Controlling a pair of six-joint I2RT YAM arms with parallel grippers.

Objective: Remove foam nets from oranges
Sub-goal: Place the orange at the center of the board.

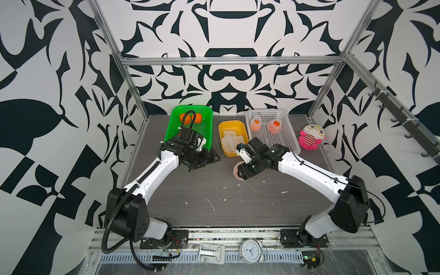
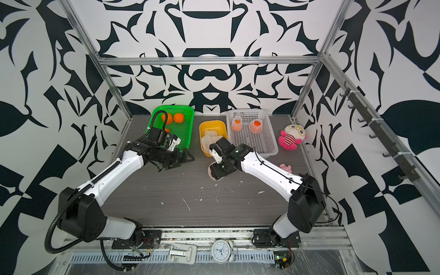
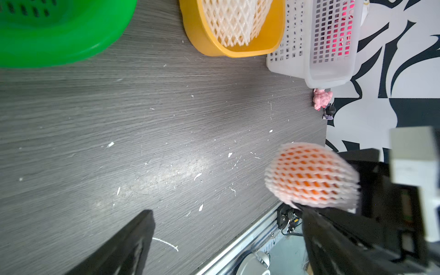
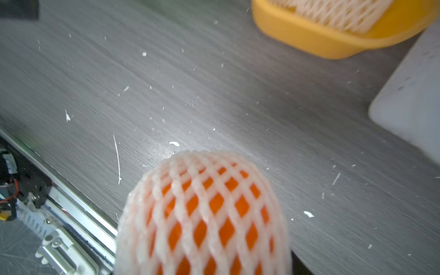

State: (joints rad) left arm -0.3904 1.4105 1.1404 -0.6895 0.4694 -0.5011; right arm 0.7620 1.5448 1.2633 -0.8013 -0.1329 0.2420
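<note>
1 netted orange (image 3: 312,176) was clamped in the right gripper (image 1: 240,172) — rounded end pointed toward the near, wide-spread left gripper (image 1: 207,159).

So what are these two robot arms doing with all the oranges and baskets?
They are unwrapping fruit. The right gripper has its jaws closed on a netted orange, held above the middle of the table. The left gripper hangs nearby with jaws wide open and empty. Bare oranges sit in the green basket, empty foam nets in the yellow tub, and two netted oranges wait in the white basket.
</note>
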